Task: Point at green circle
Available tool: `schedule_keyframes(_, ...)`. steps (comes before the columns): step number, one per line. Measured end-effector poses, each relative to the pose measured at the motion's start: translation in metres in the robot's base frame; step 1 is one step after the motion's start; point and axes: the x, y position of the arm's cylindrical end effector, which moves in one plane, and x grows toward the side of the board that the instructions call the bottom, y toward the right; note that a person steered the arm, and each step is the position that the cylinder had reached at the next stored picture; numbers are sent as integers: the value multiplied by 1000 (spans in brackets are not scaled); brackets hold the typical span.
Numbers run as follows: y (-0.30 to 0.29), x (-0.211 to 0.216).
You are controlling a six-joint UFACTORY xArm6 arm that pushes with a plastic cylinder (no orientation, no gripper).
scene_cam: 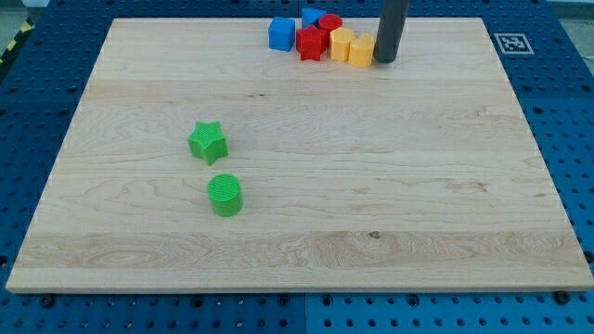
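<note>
The green circle (pixel 225 195) lies on the wooden board (pixel 371 204) at the lower left of centre. A green star (pixel 208 142) sits just above it, a little to the left. My tip (pixel 385 60) is at the view's top, right of centre, touching or nearly touching the right side of a yellow block (pixel 361 51). The tip is far from the green circle, up and to the right of it.
A cluster of blocks sits at the board's top edge: a blue block (pixel 282 34), a red star-like block (pixel 312 44), a red block (pixel 329 23), another blue block (pixel 311 16) and a second yellow block (pixel 341 43). A marker tag (pixel 512 43) lies off the board's top right.
</note>
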Motion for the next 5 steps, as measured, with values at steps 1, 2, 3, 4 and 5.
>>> schedule_keyframes(1, 0, -3)
schedule_keyframes(2, 7, 33)
schedule_keyframes(3, 43, 121)
schedule_keyframes(4, 67, 218)
schedule_keyframes(5, 67, 308)
